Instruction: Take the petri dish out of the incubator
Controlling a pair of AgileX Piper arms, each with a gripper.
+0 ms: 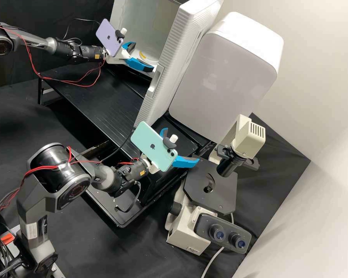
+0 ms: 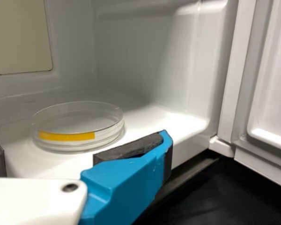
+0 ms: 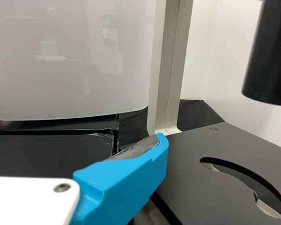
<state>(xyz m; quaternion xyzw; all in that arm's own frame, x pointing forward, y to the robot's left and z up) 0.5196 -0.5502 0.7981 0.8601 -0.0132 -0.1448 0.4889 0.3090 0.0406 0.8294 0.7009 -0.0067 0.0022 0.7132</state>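
Left wrist view: 1 petri dish point(image 2: 77, 125) inside incubator point(image 2: 145, 61).

A white microscope point(image 1: 189, 227) is standing at lower right on black cloth point(image 1: 276, 177); a black ridged shelf point(image 1: 100, 96) is lying at upper left.

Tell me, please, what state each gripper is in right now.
Left gripper: open, holding nothing; the petri dish lies on the incubator floor.
Right gripper: open, holding nothing.
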